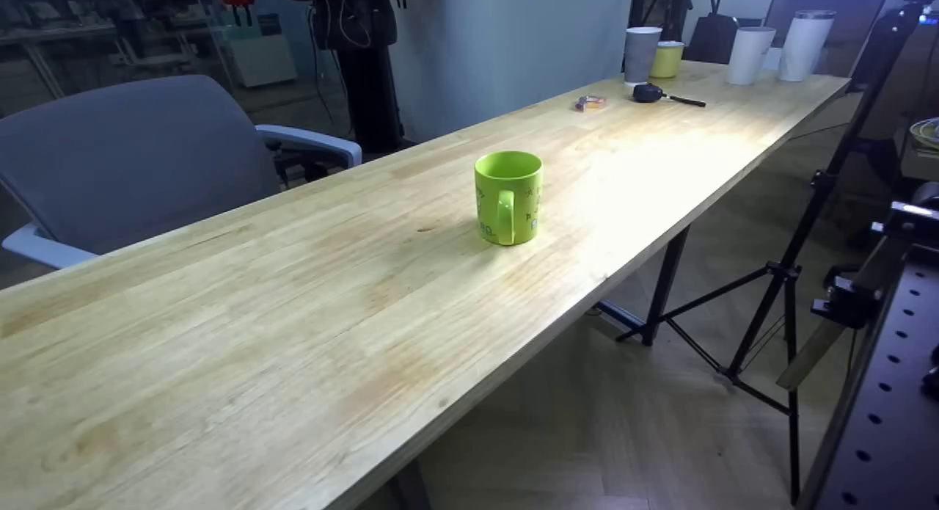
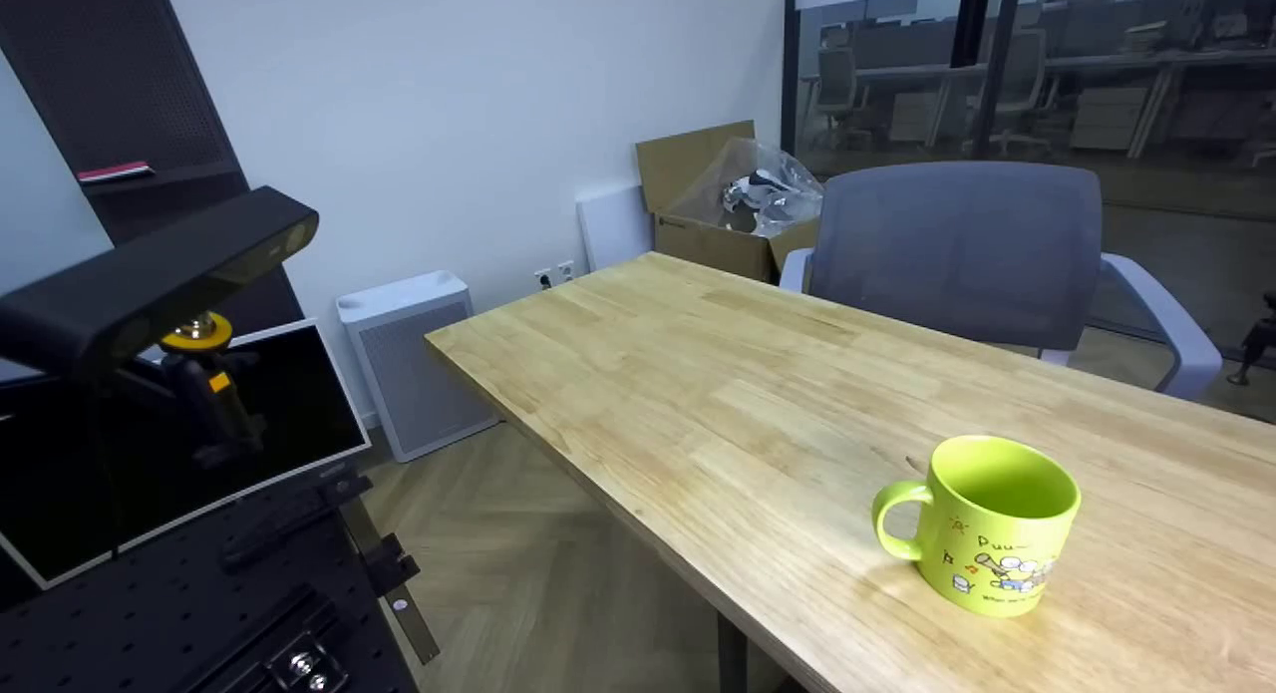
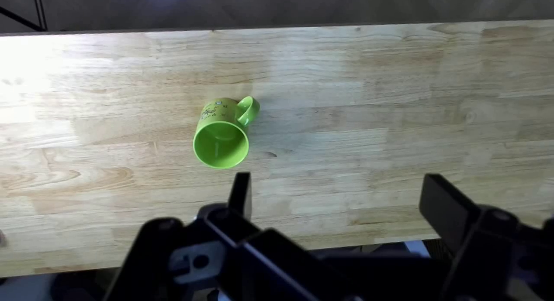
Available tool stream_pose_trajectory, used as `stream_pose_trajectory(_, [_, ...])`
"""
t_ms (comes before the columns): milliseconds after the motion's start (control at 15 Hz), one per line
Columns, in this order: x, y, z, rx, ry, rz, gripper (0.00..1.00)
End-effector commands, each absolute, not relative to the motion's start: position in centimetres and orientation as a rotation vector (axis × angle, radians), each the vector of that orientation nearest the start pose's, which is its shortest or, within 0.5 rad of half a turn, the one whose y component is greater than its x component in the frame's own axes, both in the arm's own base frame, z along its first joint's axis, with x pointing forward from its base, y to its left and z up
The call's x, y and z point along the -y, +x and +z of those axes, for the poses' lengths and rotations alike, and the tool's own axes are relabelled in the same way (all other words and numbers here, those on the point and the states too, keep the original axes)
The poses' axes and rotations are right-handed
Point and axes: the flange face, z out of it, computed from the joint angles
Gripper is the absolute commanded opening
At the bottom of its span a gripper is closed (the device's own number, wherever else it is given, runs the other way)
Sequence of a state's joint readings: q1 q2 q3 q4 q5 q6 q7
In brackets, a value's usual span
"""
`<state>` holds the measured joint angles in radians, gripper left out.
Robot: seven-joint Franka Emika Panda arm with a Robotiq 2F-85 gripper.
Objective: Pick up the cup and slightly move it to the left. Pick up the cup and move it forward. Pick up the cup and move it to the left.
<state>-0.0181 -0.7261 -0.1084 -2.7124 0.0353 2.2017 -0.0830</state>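
Observation:
The lime-green cup [image 1: 490,205] stands upright on the wooden table [image 1: 293,312], with its handle toward the camera. In an exterior view the cup [image 2: 982,533] shows small printed figures, its handle to the left. In the wrist view the cup [image 3: 221,140] is left of the middle with its mouth visible and empty. My gripper [image 3: 337,184] is open with nothing between its fingers, above the table. The cup lies beyond the left fingertip, apart from it in the picture. I cannot make out the gripper in either exterior view.
At the table's far end stand several white or grey cups [image 1: 750,55], a smaller yellow-green cup [image 1: 666,60], a black strapped item [image 1: 647,93] and a small packet [image 1: 590,103]. A chair [image 2: 957,254] is at the table's side. A tripod [image 1: 788,268] stands opposite.

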Motion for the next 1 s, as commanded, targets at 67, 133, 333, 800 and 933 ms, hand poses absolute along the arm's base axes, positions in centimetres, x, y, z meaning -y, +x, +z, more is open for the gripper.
stream_pose_trajectory(67, [4.2, 34.3, 45.8, -0.064, -3.040, -0.335, 1.00])
stream_pose_trajectory(133, [4.2, 34.3, 45.8, -0.063, -3.040, -0.335, 1.00])
stream_pose_trajectory(333, [4.2, 34.3, 45.8, -0.063, -3.040, -0.335, 1.00])
stream_pose_trajectory(800, [6.3, 36.4, 45.0, -0.121, -3.047, -0.297, 1.00])
stream_pose_trajectory(933, [8.5, 37.5, 44.2, -0.188, -3.068, -0.300, 1.00])
